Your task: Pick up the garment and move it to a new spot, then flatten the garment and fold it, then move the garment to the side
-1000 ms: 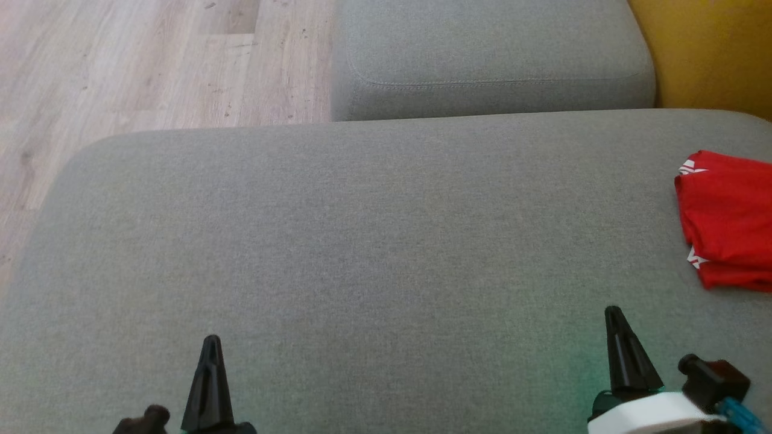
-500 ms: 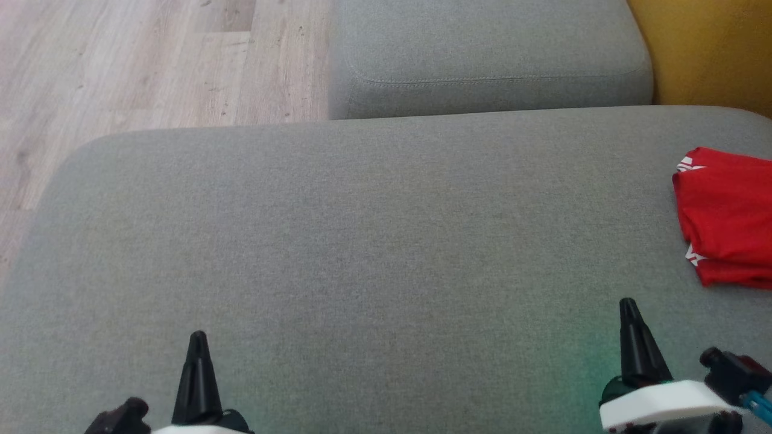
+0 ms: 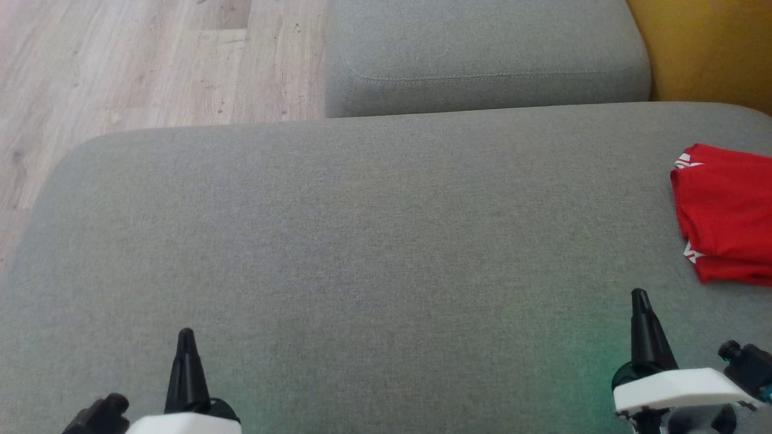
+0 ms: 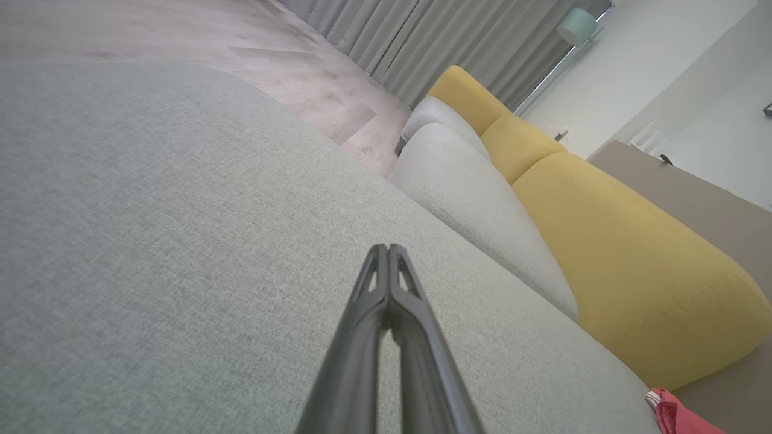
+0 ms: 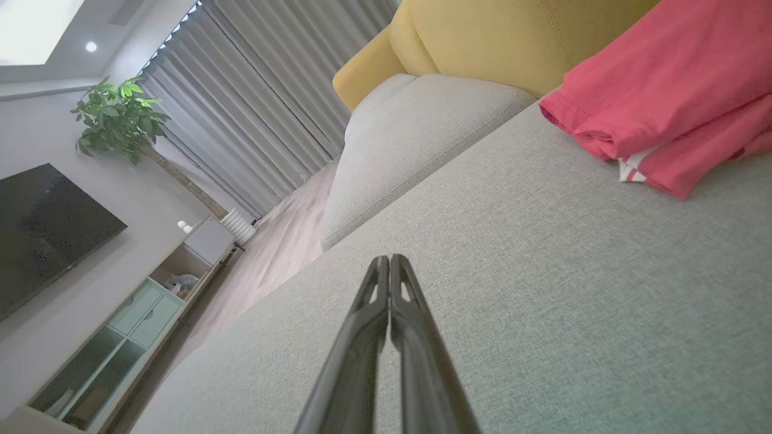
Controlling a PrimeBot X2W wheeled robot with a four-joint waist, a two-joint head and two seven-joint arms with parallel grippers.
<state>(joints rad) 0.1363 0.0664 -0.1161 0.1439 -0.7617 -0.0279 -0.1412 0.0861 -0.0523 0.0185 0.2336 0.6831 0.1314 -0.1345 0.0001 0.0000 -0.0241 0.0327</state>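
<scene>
Red garment, folded into a flat stack of layers, lying free on the grey seat cushion at its far right side, partly cut off by the head view's right edge. White striped trim peeks out at the folded edges. Top layer smooth, lightly creased, nothing touching it.

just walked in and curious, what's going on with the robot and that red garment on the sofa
Nothing is held right now. The red garment lies folded at the right side of the grey sofa seat. The left tool and right tool are shut and empty, apart from it. The job looks about done.
</scene>
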